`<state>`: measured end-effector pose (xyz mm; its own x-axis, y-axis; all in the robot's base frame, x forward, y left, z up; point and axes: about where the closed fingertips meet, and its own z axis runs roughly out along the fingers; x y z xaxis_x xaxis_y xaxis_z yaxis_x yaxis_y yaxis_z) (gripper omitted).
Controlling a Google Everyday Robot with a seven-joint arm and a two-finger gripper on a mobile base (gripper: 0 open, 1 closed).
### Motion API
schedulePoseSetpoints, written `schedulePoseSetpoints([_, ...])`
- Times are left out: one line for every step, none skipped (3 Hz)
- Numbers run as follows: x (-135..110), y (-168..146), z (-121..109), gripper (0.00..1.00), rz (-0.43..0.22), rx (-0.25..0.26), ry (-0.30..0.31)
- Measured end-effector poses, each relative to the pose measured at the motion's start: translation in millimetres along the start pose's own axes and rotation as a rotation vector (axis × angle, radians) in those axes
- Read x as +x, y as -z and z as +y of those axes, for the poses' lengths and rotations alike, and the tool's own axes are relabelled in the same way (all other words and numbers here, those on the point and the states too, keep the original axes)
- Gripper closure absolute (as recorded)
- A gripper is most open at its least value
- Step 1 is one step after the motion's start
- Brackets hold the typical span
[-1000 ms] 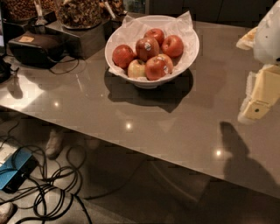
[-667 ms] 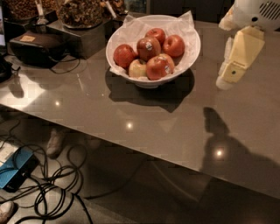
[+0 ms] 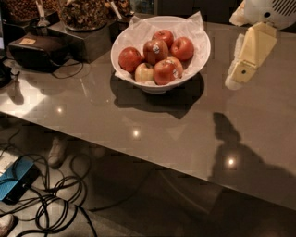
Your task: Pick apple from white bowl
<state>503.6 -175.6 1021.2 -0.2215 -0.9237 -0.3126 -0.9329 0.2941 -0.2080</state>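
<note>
The white bowl (image 3: 200, 59), lined with crumpled white paper, stands at the back middle of the grey table (image 3: 115, 115). It holds several apples. The dark red apple (image 3: 154, 53) with a white sticker on top lies in the middle of the pile. A red apple with a yellow patch (image 3: 166, 72) and a small pale yellow-green apple (image 3: 144, 72) lie at the front. My gripper (image 3: 235, 81) hangs at the right of the bowl, above the table, a short way from the rim and touching nothing.
Containers of nuts (image 3: 85, 13) and a dark box (image 3: 39, 51) with a cable stand at the back left. The table's front edge runs diagonally from left to lower right. Cables (image 3: 55, 203) and a blue object (image 3: 14, 183) lie on the floor below.
My gripper has moved left and up, from the table's right edge to just beside the bowl. The apples have not moved.
</note>
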Motion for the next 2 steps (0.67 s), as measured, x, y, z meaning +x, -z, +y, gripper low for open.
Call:
schedulePoseSetpoints([-20,-5,-17,0.00,-0.038,0.016,-0.052])
schedulePoseSetpoints([-69,-35,-68,0.00,-0.037,0.021,-0.155])
